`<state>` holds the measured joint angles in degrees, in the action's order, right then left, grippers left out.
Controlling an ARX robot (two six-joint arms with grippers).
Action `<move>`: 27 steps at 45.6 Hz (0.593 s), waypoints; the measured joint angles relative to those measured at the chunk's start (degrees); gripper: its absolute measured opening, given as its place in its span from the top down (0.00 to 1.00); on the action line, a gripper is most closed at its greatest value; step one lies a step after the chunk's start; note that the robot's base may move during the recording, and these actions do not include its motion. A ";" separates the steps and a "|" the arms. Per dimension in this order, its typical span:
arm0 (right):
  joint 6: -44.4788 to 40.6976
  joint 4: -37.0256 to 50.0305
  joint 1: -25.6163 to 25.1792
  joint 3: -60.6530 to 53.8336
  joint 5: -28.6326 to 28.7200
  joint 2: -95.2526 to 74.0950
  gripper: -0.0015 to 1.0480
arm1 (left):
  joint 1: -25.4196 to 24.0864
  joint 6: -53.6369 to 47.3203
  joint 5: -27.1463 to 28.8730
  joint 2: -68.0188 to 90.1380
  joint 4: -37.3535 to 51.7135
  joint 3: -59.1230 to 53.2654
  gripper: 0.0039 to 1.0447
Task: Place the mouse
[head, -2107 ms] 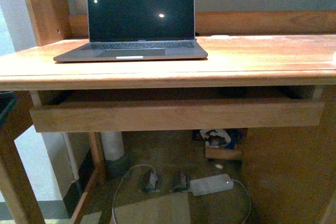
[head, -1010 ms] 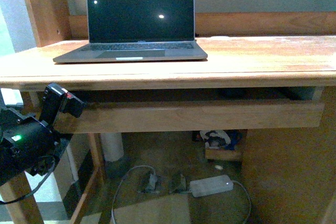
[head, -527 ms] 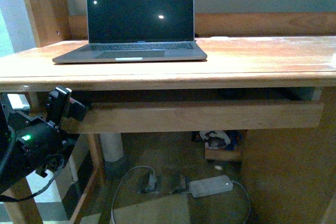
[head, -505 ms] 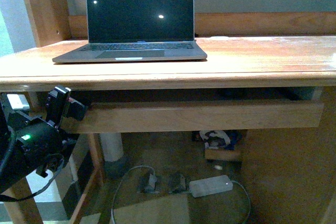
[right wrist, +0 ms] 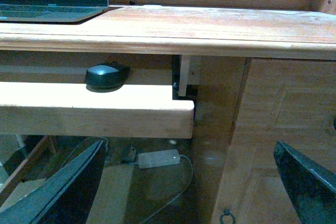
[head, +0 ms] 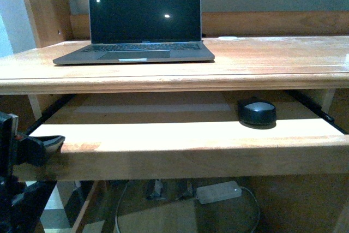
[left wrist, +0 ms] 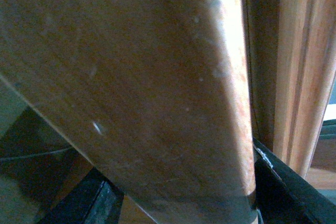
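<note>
Reaching for the mouse (head: 257,112), our released right jaws could strike the tabletop (head: 272,58); left jaws clench the tray (head: 191,140).

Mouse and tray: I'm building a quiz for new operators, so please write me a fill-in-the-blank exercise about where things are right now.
1. The mouse lies on the pull-out tray, near its ____ end.
2. The laptop on the desktop has its lid ____.
3. The white power adapter lies below the tray, on the ____.

Missing words: right; open; floor.
</note>
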<state>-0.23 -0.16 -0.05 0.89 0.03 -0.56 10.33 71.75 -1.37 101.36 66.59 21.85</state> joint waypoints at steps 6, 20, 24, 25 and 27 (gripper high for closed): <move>-0.02 -0.02 0.00 0.00 0.02 0.00 0.06 | 1.53 -6.93 5.09 -7.96 -8.81 -4.39 0.23; -0.02 0.00 0.00 0.00 0.00 0.00 0.06 | 6.01 -18.21 14.21 -27.39 -45.27 -1.86 0.06; -0.02 0.02 0.00 0.00 0.00 0.00 0.06 | 6.05 -24.33 14.10 -32.50 -57.40 0.85 0.06; -0.02 0.00 0.00 0.00 0.00 0.00 0.06 | 5.79 -25.77 13.99 -33.44 -60.24 1.81 0.06; -0.02 0.00 0.00 0.00 0.02 0.00 0.06 | 5.16 -27.52 13.73 -34.27 -62.88 2.73 0.06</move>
<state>-0.25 -0.16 -0.05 0.89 0.05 -0.56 15.49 44.23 12.36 67.09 3.70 24.58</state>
